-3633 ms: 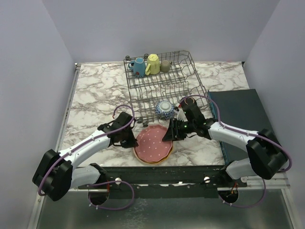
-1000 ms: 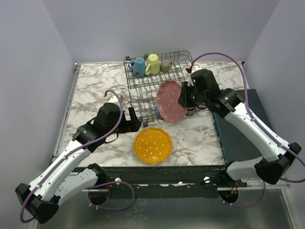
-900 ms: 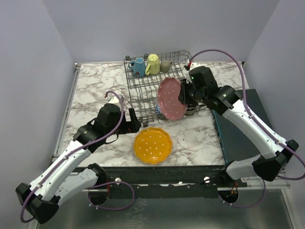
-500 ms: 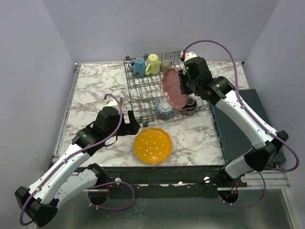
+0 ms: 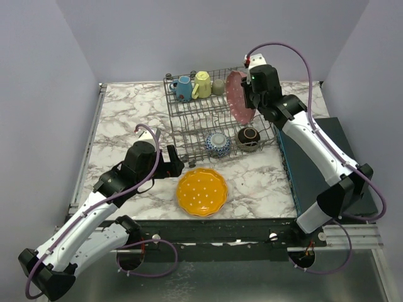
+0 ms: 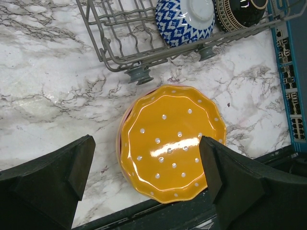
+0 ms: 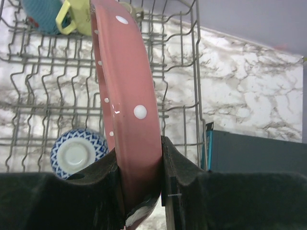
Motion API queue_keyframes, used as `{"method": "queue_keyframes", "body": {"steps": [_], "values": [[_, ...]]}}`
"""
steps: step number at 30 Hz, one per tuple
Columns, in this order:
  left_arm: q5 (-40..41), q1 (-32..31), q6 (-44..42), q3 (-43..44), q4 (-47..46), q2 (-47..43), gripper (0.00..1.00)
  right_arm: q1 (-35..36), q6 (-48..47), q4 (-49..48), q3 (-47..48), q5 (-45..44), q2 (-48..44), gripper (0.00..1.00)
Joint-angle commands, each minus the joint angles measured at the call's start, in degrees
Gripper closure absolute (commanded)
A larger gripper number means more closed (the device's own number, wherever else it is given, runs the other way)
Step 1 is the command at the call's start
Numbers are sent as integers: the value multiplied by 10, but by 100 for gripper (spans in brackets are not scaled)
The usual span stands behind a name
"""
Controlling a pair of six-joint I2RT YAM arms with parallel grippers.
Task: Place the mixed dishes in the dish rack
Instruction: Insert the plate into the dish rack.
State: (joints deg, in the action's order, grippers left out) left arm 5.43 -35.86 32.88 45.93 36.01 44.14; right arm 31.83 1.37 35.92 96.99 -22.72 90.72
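Pink plate [image 5: 239, 97] is standing on edge in your right hand [image 5: 255, 93], with the two fingers pinching its rim from both faces, so you are gripping it firmly (in the wrist view the pads are biting right at the lip). You are holding it upright over the far right corner of the dish rack [image 5: 189, 118], close to the mugs. That vertical pose is making sense, since the tines are only taking plates that are standing on edge. I am judging this as the lowering step, with the plate not yet seated between tines.

Your left hand [image 5: 169, 162] is hanging wide open and empty over the table [image 5: 126, 119]. Its jaws are hanging high, off to the left of the orange scalloped plate [image 6: 170, 141] without touching it, probably lining up for the next pick. That plate is lying flat near the table's front edge, just outside the rack. A reddish rim [image 6: 120, 141] is peeking out under it, likely another plate stacked below.

Sitting in the rack: blue mug [image 5: 183, 87], yellow mug [image 5: 201, 83] and greyish mug [image 5: 218, 86] along the far row, blue-white bowl [image 5: 218, 144] and dark brown bowl [image 5: 248, 137] at the near wall. So you are looking a bit past halfway.

Watch the plate's lower edge while you are descending. It could be catching a tine tip or knocking the greyish mug nearby.
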Motion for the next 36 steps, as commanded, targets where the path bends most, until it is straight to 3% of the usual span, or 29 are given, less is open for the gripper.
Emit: {"method": "queue_keyframes", "body": {"steps": [1, 26, 36], "values": [[15, -2, -8, -8, -13, -11, 1, -24, -29, -143, 3, -14, 11, 100], [20, -2, -12, -9, -16, -6, 1, -95, -45, -390, -80, -38, 102, 100], [11, -2, -6, 2, -9, -56, 1, -110, -74, -450, -109, -45, 114, 100]]}}
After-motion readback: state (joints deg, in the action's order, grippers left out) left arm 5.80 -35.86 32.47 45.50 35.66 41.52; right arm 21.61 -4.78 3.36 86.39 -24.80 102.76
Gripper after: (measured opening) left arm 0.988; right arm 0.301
